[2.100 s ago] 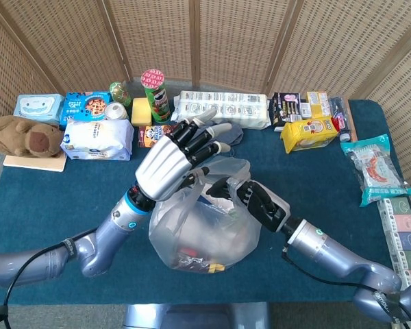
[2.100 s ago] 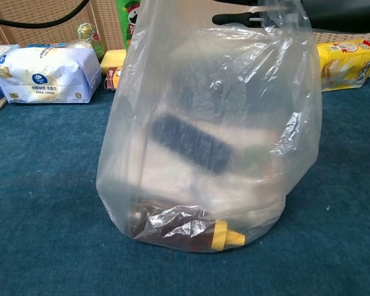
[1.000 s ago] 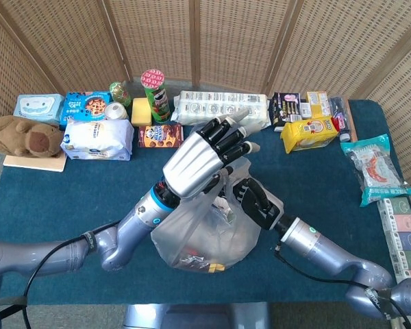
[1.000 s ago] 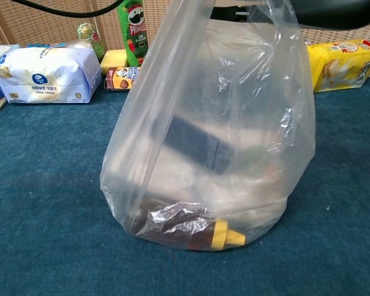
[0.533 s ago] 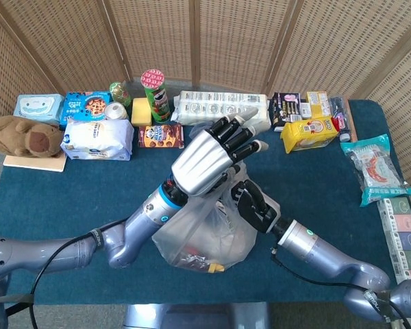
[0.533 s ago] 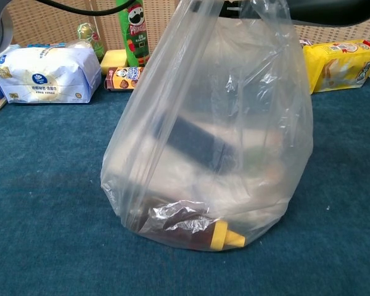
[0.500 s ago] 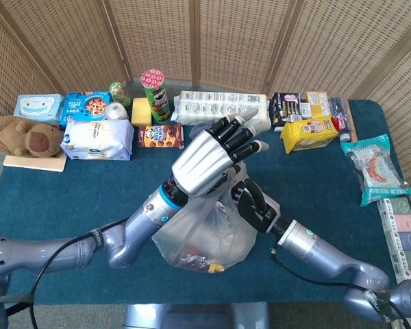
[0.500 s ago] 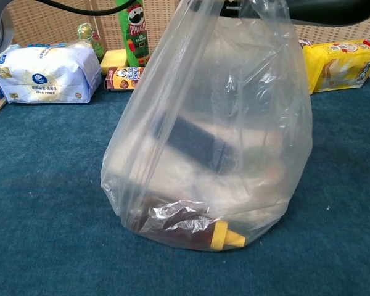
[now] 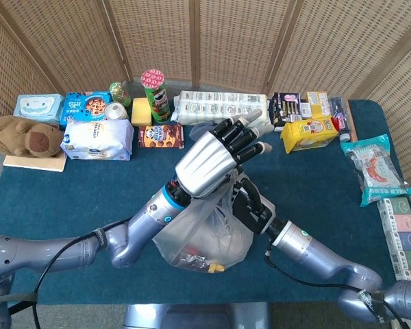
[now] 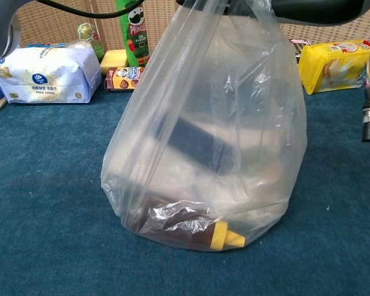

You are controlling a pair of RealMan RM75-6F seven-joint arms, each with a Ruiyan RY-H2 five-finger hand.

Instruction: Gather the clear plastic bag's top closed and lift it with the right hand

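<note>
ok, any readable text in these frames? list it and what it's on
"PRINGLES" on the green can, chest view.
White bag: round logo, print too small to read.
Brown box: label blurred.
Yellow pack: print unreadable.
Back-row packs in head view: too small to read.

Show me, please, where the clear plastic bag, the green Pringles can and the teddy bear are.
clear plastic bag (image 10: 234, 123), chest view, on its front wall.
green Pringles can (image 9: 155, 96), head view, on the can's body.
teddy bear (image 9: 24, 137), head view, on its head.
</note>
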